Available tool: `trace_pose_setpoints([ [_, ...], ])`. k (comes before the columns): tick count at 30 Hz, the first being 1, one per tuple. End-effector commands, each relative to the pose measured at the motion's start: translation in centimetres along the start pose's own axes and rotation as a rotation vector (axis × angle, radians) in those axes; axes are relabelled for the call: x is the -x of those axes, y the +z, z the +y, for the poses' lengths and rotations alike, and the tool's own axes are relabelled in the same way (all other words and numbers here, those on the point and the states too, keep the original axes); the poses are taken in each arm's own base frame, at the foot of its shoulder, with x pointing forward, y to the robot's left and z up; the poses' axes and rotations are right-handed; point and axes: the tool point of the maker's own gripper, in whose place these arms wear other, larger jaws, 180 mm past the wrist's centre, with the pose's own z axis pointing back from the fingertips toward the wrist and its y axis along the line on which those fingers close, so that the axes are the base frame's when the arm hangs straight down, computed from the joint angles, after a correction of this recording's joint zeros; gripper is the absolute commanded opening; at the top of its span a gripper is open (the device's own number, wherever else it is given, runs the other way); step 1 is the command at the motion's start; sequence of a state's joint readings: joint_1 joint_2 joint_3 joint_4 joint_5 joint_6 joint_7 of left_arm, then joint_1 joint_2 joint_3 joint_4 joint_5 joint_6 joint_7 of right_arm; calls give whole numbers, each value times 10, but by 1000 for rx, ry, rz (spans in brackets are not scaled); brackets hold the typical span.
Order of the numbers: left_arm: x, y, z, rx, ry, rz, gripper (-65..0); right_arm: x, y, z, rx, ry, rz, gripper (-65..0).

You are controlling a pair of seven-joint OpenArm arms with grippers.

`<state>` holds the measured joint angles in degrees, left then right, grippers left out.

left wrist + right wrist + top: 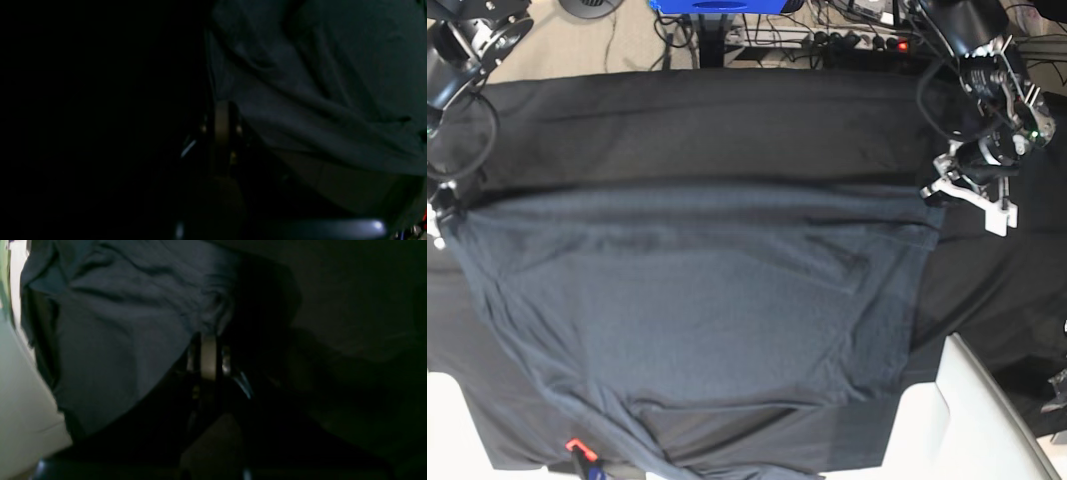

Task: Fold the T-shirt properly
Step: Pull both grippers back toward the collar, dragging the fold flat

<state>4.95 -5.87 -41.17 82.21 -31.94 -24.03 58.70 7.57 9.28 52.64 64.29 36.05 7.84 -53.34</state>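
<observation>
The T-shirt (697, 310) is big, dark grey and thin. It is stretched wide across the middle of the table, and its top edge makes a long straight line from 9 o'clock to 3 o'clock in the base view. Its bottom part lies toward 6 o'clock, on the black cloth.

It looks soft and light. It will bend and sag anywhere it is not held up, and wrinkles show in both wrist views. It will not break. I think the best places to hold it are the corners or the edges, where the cloth can be pinched. Holding it in two places far apart should keep it flat.

The left gripper (942, 188) is at 3 o'clock. Its fingers are pressed together on the top corner of the shirt there. The right gripper (441, 215) is at 9 o'clock, at the picture's edge. In its wrist view its fingers are pressed together too, with bunched shirt cloth pinched at the tips.

Under the shirt lies a black table cloth (727, 120).

Count: one shirt, two grippers, one black cloth. A small orange thing (574, 445) sits at 7 o'clock; I cannot tell what it is.
</observation>
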Motion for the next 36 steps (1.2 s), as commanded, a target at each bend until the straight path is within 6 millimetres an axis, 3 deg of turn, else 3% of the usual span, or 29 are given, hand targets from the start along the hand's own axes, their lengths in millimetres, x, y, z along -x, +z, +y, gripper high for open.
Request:
trace_pose_setpoints([
  [1,-11,6,-1,1,-19,-20,-650,-16,7,3,-19,-8,-46,-650],
  [12,12,30,11,-51,-72,19,-650,2,25,-48,76,-20,-30,-650],
  [22,49,42,29,-93,-63,87,-650,20,47,-60,116,31,1,-650],
  [36,76,62,47,-139,-71,83,-650,42,57,-89,176,27,43,-650],
])
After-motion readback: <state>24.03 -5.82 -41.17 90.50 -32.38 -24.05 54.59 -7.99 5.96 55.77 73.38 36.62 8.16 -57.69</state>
